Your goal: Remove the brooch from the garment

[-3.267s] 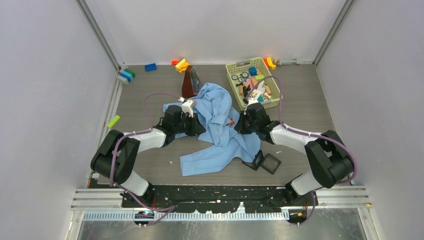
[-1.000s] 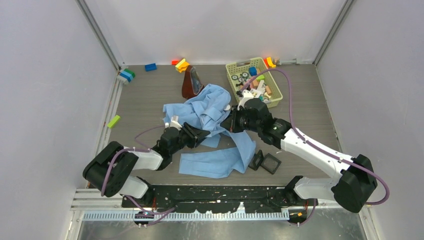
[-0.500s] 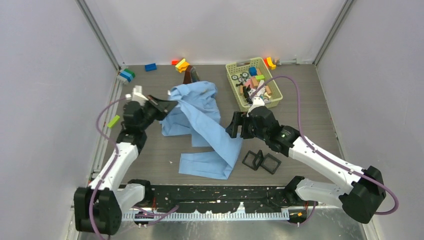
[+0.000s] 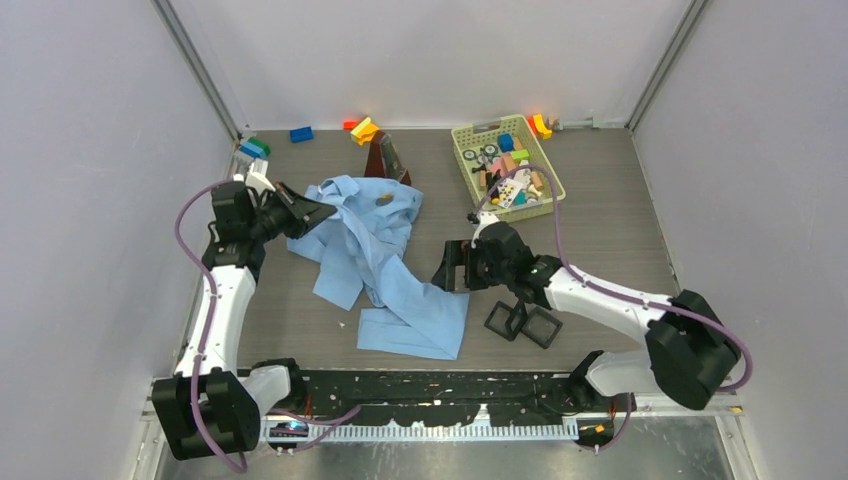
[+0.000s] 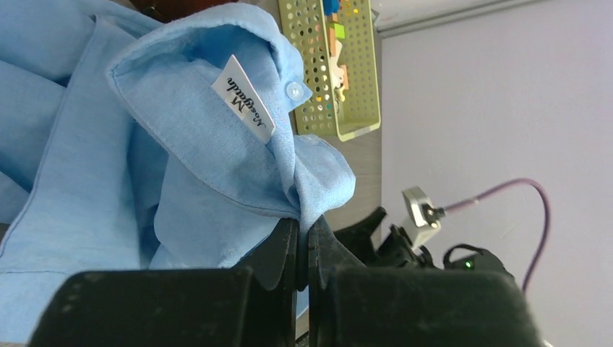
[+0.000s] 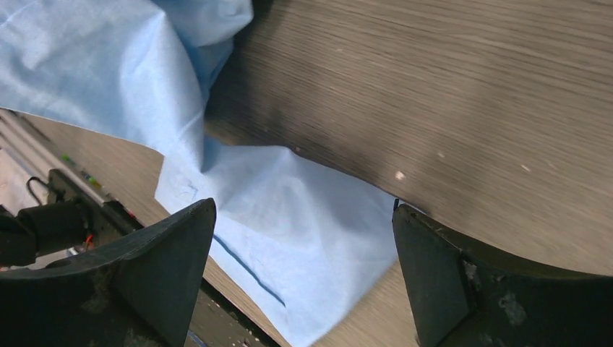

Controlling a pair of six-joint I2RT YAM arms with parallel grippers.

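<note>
Plainly, the left gripper was clamped tight on a thin fold of the garment just under the collar, holding that edge up at the left side of the table. The right gripper stood wide with nothing in it, above a sleeve of the shirt. The brooch was perhaps the small brown speck near the collar, though it was too small to be sure. So slight a pinch could slip, letting cloth fall and fold over the pin. Any hard pull might also drag the shirt against the brown object behind it.

Garment: matt light-blue woven cloth. Table: grey wood-grain, matt. Basket: perforated green plastic.
</note>
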